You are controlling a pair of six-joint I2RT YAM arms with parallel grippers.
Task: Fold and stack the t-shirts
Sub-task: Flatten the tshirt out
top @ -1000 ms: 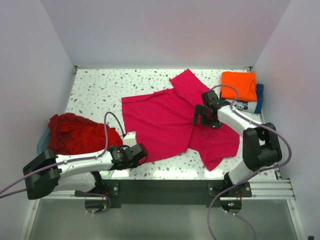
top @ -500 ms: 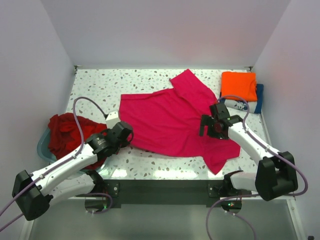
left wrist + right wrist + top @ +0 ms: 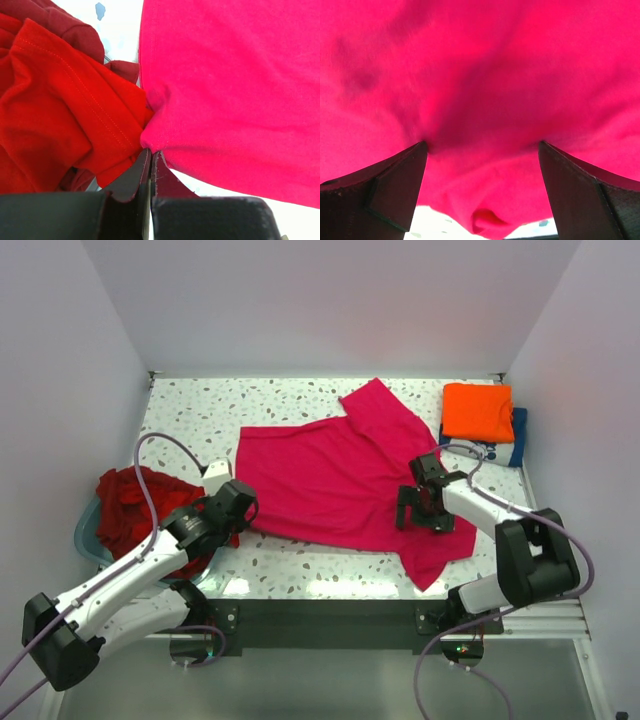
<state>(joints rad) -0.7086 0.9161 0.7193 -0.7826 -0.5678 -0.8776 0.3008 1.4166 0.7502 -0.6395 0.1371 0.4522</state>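
Left wrist view: the left gripper (image 3: pixel 150 152), fingers pressed together, pinches the left corner of the spread magenta-pink cloth t-shirt (image 3: pixel 230 90). The right gripper (image 3: pixel 482 150) rests wide-spread fingers on its right part. Left of that shirt, a pale blue plastic tub (image 3: pixel 84 530) holds crumpled dark red t-shirts (image 3: pixel 135 502). To its right, a folded orange t-shirt (image 3: pixel 478 410) tops a navy blue t-shirt (image 3: pixel 516 440).

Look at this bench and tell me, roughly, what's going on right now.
Two robot arms are working on a magenta-pink t-shirt spread on the table. The left gripper is shut on its left edge, beside dark red shirts heaped in a tub. The right gripper is open, its jaws down on the shirt's right side. A folded orange shirt lies on a navy shirt in the far right corner.
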